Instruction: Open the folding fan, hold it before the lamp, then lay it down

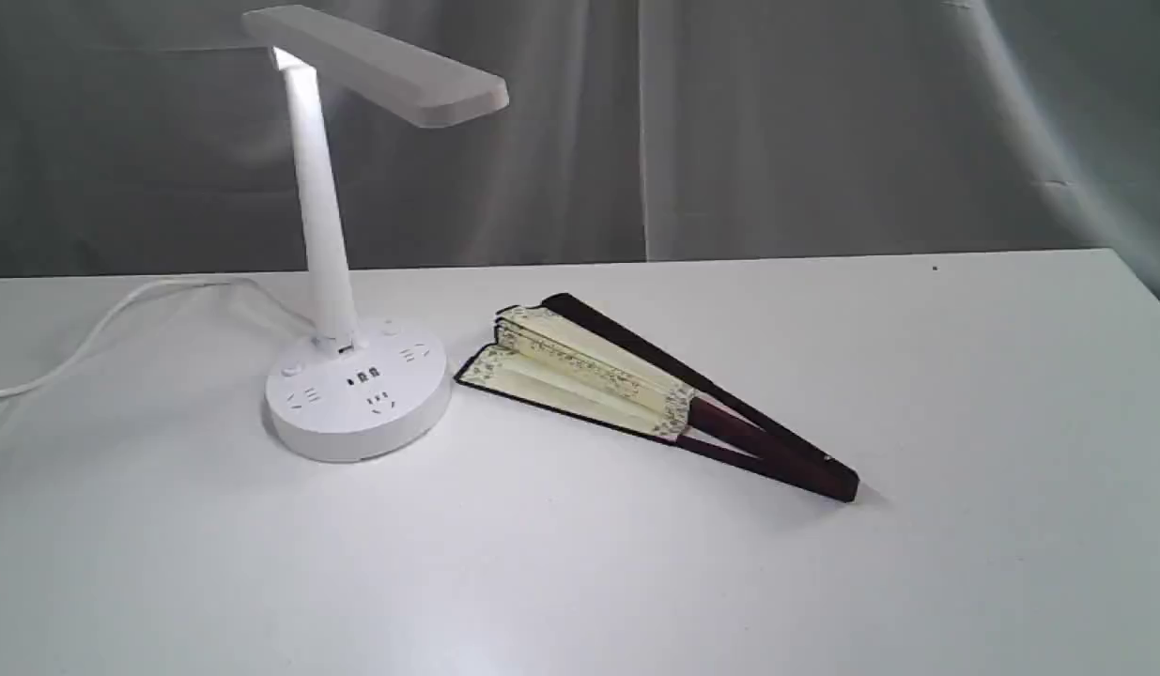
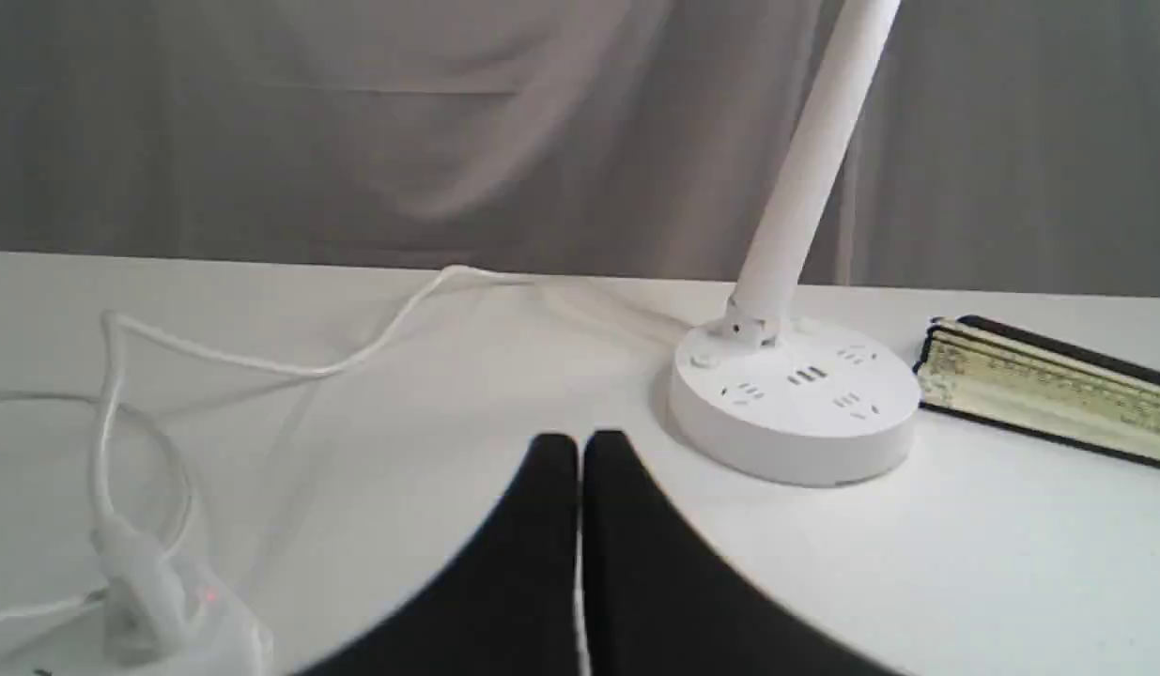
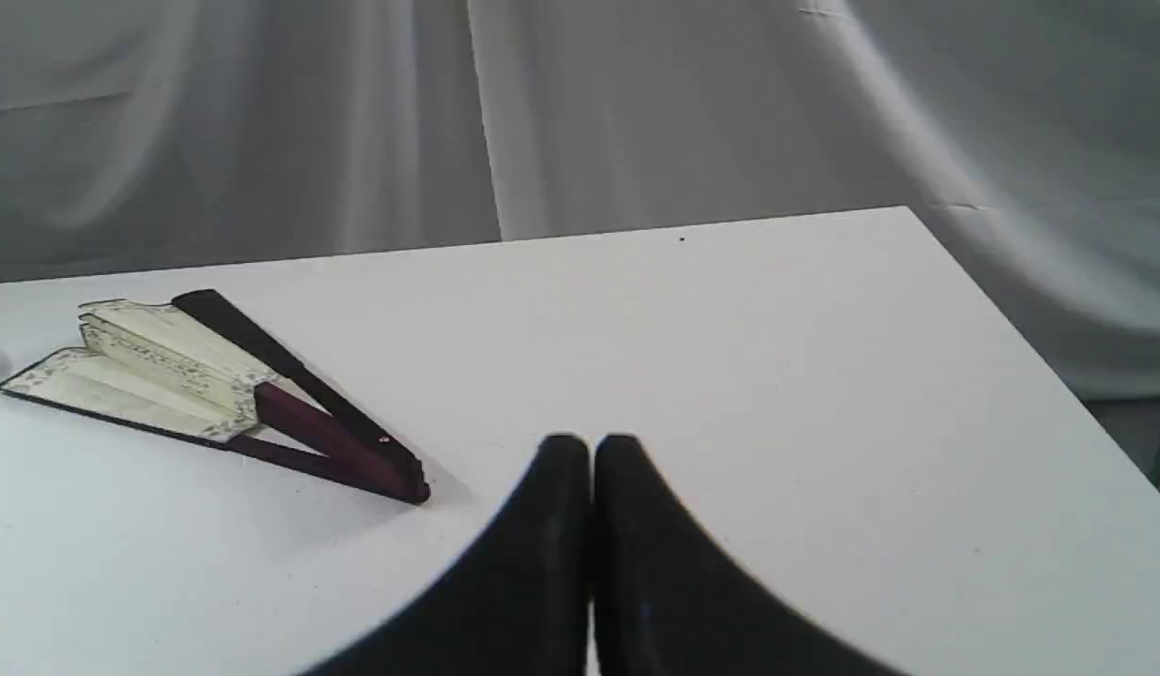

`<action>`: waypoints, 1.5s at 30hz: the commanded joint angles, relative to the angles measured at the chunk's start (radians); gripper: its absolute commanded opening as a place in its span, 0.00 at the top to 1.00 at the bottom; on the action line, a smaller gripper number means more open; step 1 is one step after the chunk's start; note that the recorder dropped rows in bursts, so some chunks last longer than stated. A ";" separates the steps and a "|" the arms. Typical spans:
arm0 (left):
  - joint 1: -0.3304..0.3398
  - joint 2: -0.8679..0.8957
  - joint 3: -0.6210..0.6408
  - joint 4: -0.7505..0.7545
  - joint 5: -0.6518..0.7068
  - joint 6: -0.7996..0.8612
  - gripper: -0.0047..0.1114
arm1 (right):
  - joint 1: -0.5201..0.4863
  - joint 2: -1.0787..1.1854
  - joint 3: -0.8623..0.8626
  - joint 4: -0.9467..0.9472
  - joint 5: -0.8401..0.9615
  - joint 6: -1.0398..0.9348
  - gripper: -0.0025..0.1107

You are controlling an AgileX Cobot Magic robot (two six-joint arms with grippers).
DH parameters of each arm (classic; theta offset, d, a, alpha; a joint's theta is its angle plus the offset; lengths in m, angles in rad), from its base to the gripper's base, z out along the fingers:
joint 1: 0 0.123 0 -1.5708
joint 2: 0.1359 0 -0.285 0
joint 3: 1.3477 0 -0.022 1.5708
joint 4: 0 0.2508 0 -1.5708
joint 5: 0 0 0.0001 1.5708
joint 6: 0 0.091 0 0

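Both the left pincer (image 2: 580,449) and right pincer (image 3: 590,449) sit pressed together; folding fan (image 1: 626,387) lies beside lamp (image 1: 320,235).

A white desk (image 1: 965,394) fills the foreground, its top smooth and softly glossy. Behind its far edge hangs a grey cloth backdrop (image 1: 824,122), draped in loose folds, two panels overlapping near the middle. One tiny dark speck (image 1: 935,268) sits by the far edge.

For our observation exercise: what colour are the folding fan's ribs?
The fan's ribs are dark maroon; the exterior view shows them best.
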 commanded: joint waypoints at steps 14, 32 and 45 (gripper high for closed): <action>-0.004 -0.003 -0.038 -0.198 -0.082 -0.039 0.96 | 0.000 -0.005 0.003 0.039 -0.193 -0.003 0.98; -0.004 -0.003 -0.435 -0.212 0.292 -0.032 0.96 | 0.000 -0.005 -0.194 0.033 -0.018 -0.040 0.98; -0.004 -0.003 -0.467 -0.202 0.278 -0.048 0.96 | 0.000 0.061 -0.415 -0.040 0.275 -0.040 0.98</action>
